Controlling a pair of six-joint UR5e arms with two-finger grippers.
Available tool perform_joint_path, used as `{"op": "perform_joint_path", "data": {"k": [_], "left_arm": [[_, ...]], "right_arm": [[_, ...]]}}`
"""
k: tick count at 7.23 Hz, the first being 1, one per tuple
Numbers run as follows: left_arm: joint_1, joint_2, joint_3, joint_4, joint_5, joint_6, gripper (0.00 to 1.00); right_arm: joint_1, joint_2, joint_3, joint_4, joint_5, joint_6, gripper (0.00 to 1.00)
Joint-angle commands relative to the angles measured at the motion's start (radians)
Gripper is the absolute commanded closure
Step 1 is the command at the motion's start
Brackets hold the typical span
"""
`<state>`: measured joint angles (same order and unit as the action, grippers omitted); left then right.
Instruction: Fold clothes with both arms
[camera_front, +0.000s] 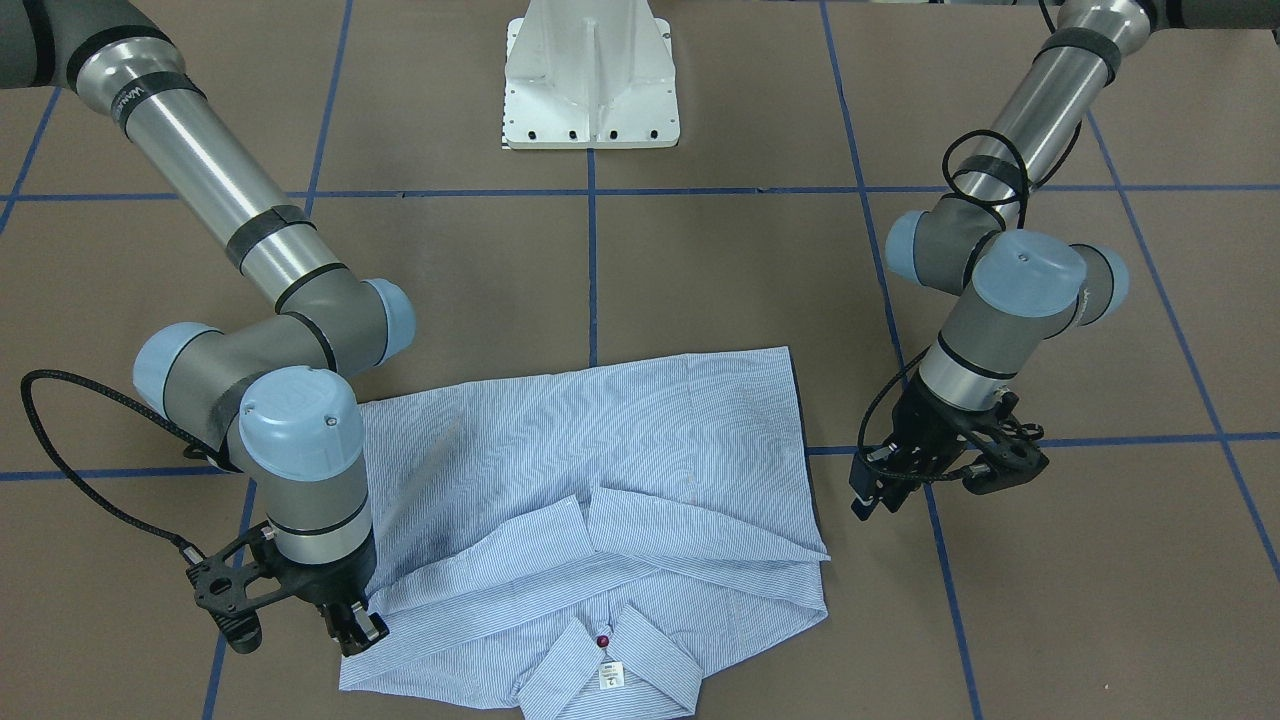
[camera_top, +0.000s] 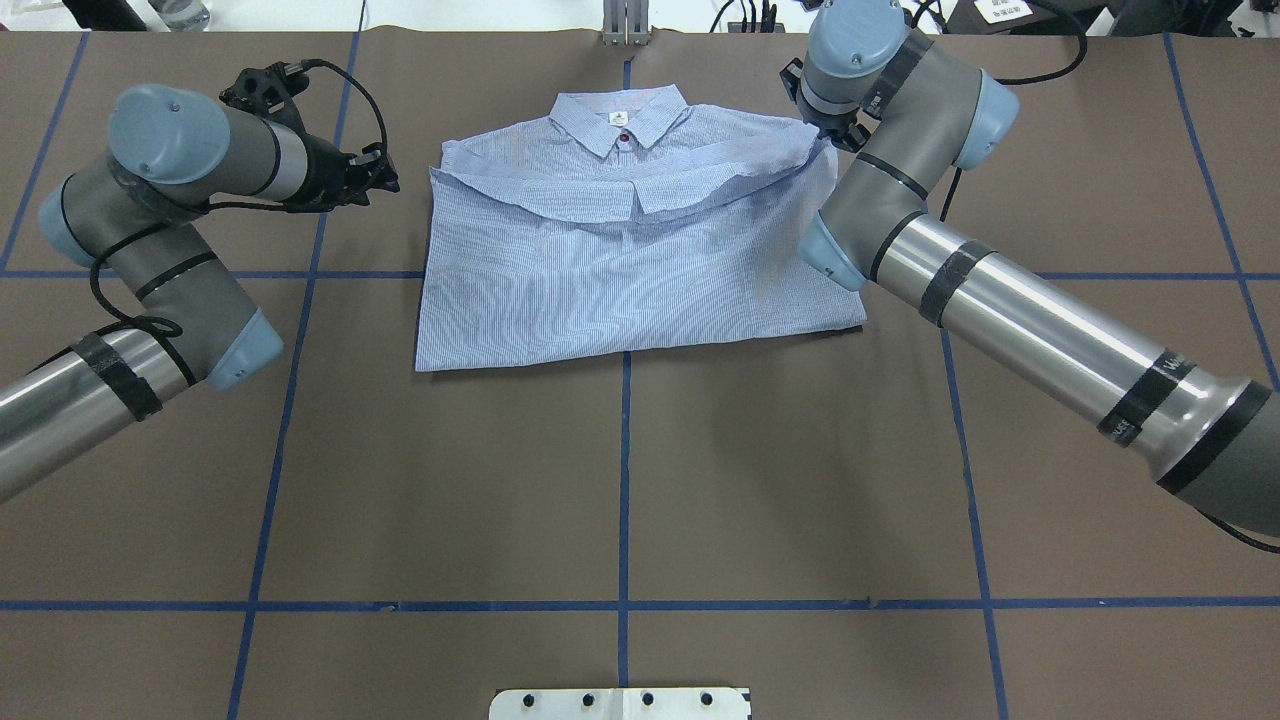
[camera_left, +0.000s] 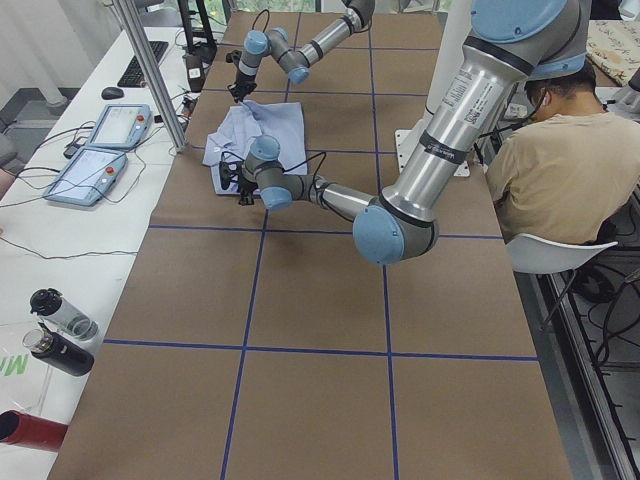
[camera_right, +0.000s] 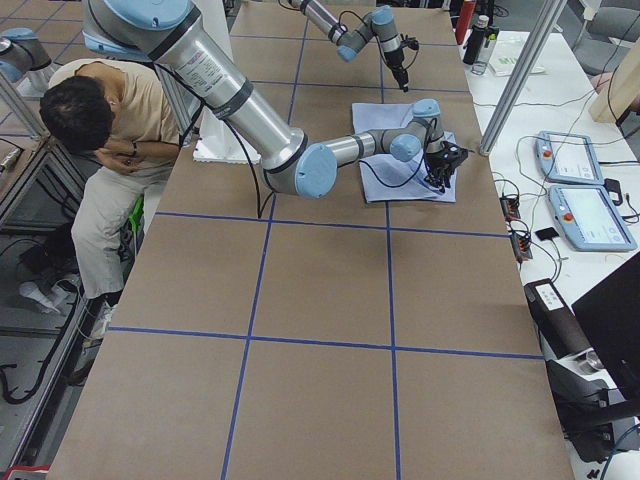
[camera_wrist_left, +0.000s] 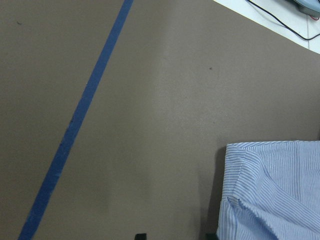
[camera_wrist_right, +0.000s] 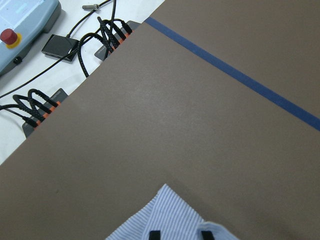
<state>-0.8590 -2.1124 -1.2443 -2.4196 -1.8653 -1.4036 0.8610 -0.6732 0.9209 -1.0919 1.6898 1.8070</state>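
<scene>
Thin striped cloth shirt on matt brown table.

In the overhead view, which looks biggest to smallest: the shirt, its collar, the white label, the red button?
1. shirt
2. collar
3. white label
4. red button
Label and button are both tiny, so those two are close.

A wide table covered in a matte brown surface is divided into large squares by blue tape lines. A light blue-and-white striped shirt lies flat on it near the edge farthest from the robot, collar toward that edge, sleeves folded in across the chest, straddling the central tape line. At the robot's side, a white base plate is bolted to the surface.
</scene>
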Motion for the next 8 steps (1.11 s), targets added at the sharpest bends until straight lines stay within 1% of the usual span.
{"op": "perform_joint_path", "data": {"k": [1,2,3,4,6,7,8], "left_arm": [[0.0,0.0,-0.001,0.0,0.0,0.0,0.5],[0.0,0.0,-0.001,0.0,0.0,0.0,0.5],[0.0,0.0,-0.003,0.002,0.0,0.0,0.5],[0.002,0.0,-0.001,0.002,0.0,0.0,0.5],[0.002,0.0,-0.001,0.0,0.0,0.0,0.5],[0.002,0.0,-0.001,0.0,0.0,0.0,0.5],[0.002,0.0,-0.001,0.0,0.0,0.0,0.5]], "right_arm": [[0.003,-0.072,0.156,-0.016,0.037,0.084,0.25],[0.003,-0.163,0.288,-0.052,0.074,0.087,0.24],[-0.04,-0.228,0.364,-0.059,0.073,0.098,0.21],[-0.077,-0.282,0.413,-0.057,0.067,0.138,0.21],[-0.12,-0.427,0.578,-0.057,0.067,0.158,0.21],[-0.135,-0.471,0.625,-0.057,0.065,0.16,0.21],[-0.158,-0.491,0.634,-0.057,0.06,0.184,0.21]]}}
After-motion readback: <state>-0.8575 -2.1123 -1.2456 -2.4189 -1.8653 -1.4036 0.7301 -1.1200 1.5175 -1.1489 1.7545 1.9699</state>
